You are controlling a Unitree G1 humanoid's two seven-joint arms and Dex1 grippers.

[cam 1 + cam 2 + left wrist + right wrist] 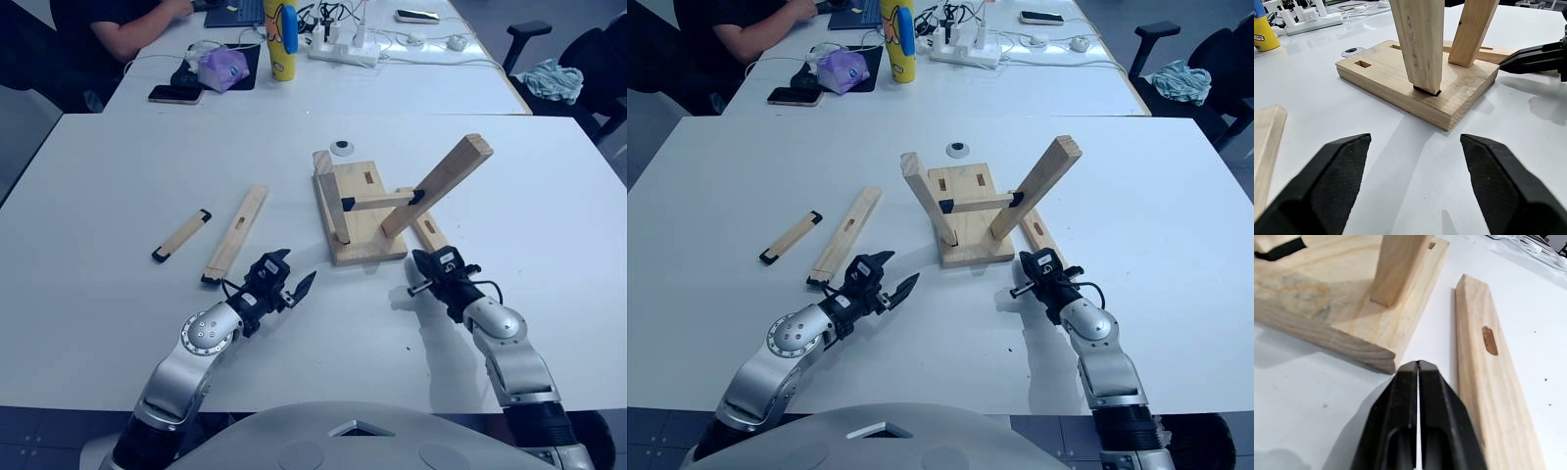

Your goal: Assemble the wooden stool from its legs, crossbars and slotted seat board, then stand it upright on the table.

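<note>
Head view: the seat board [370, 240] lay flat on the table [118, 176], its two legs [441, 181] slanting upward. A loose leg [235, 233] lay to its left, its length running away from the robot.

Left wrist: the left end effector [1415, 139] gaped wide, empty, facing the board.

Right wrist: the right end effector [1418, 366] was pinched together, empty, between the board's corner and a second loose leg [1488, 382].

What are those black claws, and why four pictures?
It is a robot with two arms, each ending in a two-fingered claw called a gripper. Two pictures come from cameras in its head, looking down on the white table. The other two come from a camera on each wrist. The robot is building a stool. The seat board lies flat with two legs stuck in it, joined by a crossbar. One loose leg lies beside the board by the right gripper; another leg and a short crossbar lie further to the left. The left gripper is open, the right one shut, and neither holds anything.
</note>
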